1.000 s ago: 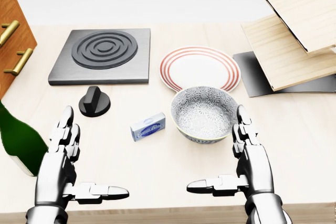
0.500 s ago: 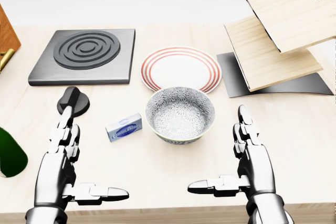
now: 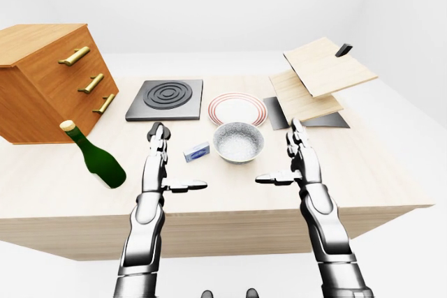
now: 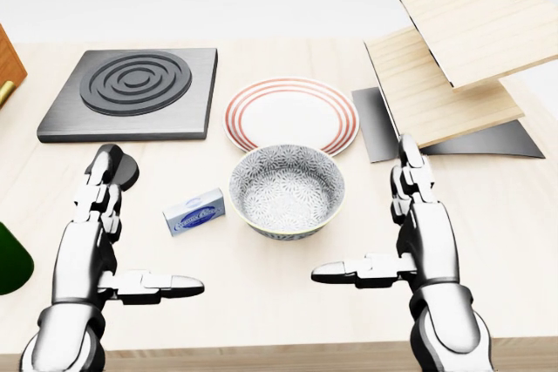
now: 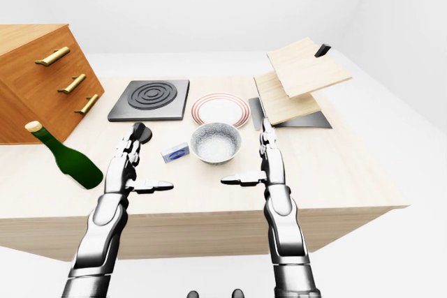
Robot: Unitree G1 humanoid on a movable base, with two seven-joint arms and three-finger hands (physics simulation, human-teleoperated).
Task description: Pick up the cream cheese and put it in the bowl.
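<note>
The cream cheese (image 4: 195,211) is a small white and blue box lying flat on the wooden table, just left of the patterned grey bowl (image 4: 287,190). The bowl is empty and stands upright near the middle of the head view. My left hand (image 4: 109,241) is open, fingers straight and thumb out, below and left of the cream cheese, apart from it. My right hand (image 4: 397,233) is open the same way, right of the bowl and apart from it. Both hands hold nothing.
A red-rimmed plate (image 4: 292,115) lies above the bowl. A black burner slab (image 4: 131,93) and a black knob (image 4: 125,169) sit at the left. A green bottle (image 3: 94,155) and wooden drawers (image 3: 49,78) stand farther left. Tilted wooden boards (image 4: 453,50) rise at the right.
The whole view has shifted left, so the camera has moved right. Both hands have risen slightly and stay open. The cream cheese and bowl lie as before on the table.
</note>
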